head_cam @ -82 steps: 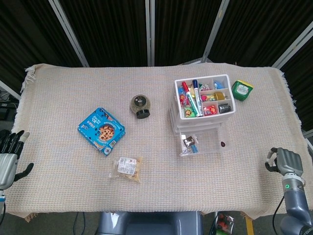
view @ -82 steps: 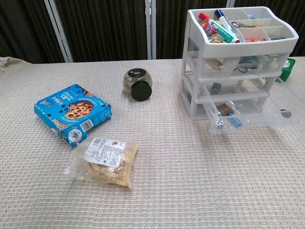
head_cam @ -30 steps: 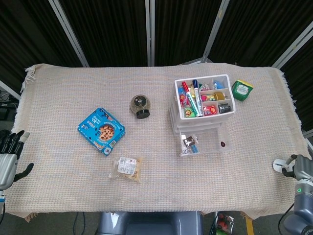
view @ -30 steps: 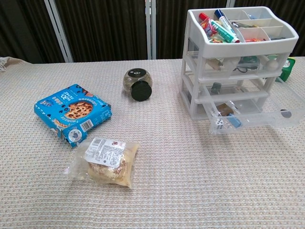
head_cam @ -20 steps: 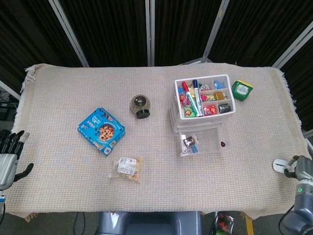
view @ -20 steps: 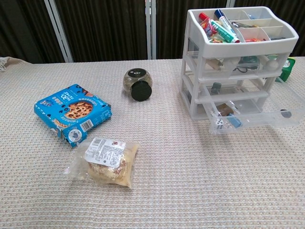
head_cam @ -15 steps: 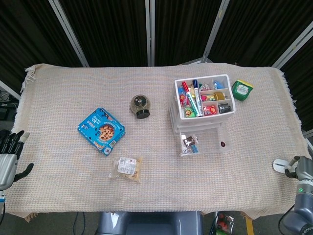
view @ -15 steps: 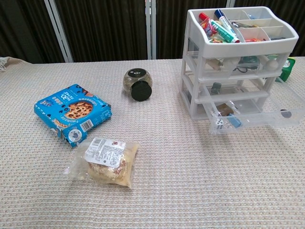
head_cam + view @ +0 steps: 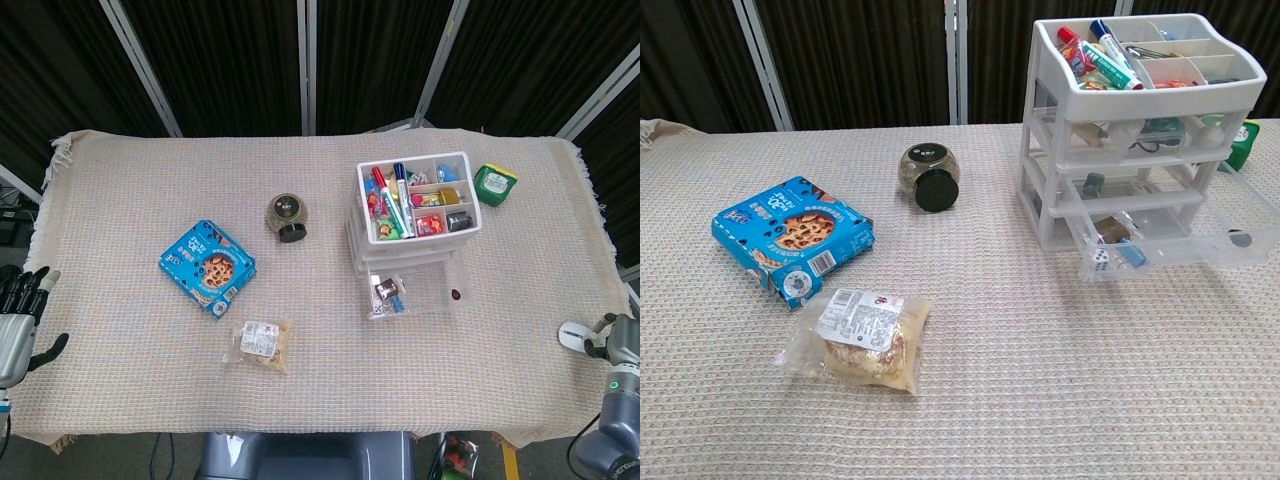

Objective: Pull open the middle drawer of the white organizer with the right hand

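1. Head view: the right hand (image 9: 612, 342) sits at the table's right edge, well apart from the organizer (image 9: 412, 205); its fingers are curled.
2. The left hand (image 9: 18, 318) holds nothing, fingers spread, at the left edge.
3. One lower drawer (image 9: 1170, 237) stands pulled out; which tier is unclear.
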{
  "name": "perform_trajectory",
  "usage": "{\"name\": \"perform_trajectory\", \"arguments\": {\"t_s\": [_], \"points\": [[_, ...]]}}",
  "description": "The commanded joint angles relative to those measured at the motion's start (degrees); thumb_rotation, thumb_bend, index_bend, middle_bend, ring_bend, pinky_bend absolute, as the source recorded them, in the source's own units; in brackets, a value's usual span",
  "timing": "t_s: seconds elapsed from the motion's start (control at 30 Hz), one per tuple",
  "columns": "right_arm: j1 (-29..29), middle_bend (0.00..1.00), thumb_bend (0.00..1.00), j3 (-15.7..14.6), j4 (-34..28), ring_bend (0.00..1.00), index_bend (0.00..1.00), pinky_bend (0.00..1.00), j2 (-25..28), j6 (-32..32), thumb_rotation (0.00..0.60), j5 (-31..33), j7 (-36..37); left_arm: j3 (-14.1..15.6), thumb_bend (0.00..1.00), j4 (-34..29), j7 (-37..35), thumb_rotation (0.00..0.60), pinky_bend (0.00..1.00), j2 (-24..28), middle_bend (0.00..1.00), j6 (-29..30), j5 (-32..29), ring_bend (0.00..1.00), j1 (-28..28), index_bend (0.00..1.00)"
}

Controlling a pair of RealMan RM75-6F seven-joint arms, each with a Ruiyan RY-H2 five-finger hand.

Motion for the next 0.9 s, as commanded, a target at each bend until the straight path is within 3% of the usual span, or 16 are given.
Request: {"name": "perform_trajectory", "arguments": {"t_s": [0.03,0.3,0.53,0.63,0.83,0.9], "points": [[-0.14,1.00,0.29,0.08,0.54,1.00,0.61,0.63,-0.33,-0.38,0.600,0.12,-0.40,0.00,0.32,0.00,-0.02,0.600,0.00,0.00,0.00,-0.01,-0.01,0.00,0.00,0.00],[-0.26,1.00,0.23,0.51,0.36,0.98,0.53,0.63,-0.07,-1.65,0.600,1.81,-2.24,0.05,0.32,0.00,-0.13,0.600,0.00,0.05,0.00,-0.03,0.05,0.00,0.01,0.00],[-0.63,0.99,0.19,0.95,-1.78,0.96,0.23,0.63,0.91,-0.94,0.600,1.80,-2.81,0.03,0.32,0.00,-0.13,0.600,0.00,0.07,0.00,-0.05,0.04,0.00,0.00,0.00],[-0.97,0.98,0.18,1.15,-3.80,0.95,0.16,0.63,2.01,0.03,0.600,1.48,-3.03,0.02,0.32,0.02,-0.13,0.600,0.00,0.05,0.00,-0.04,0.05,0.00,-0.01,0.00],[-1.87,0.95,0.18,2.58,-8.77,0.93,0.12,0.63,3.60,6.97,0.600,-2.40,-1.82,0.02,0.32,-0.01,-0.10,0.600,0.00,0.07,0.00,-0.06,0.03,0.00,-0.01,0.00],[-2.14,0.93,0.18,3.26,-11.31,0.91,0.13,0.63,3.85,12.00,0.600,-7.83,0.08,0.01,0.32,-0.04,-0.04,0.600,0.00,0.07,0.00,-0.08,0.01,0.00,-0.03,0.00]]}}
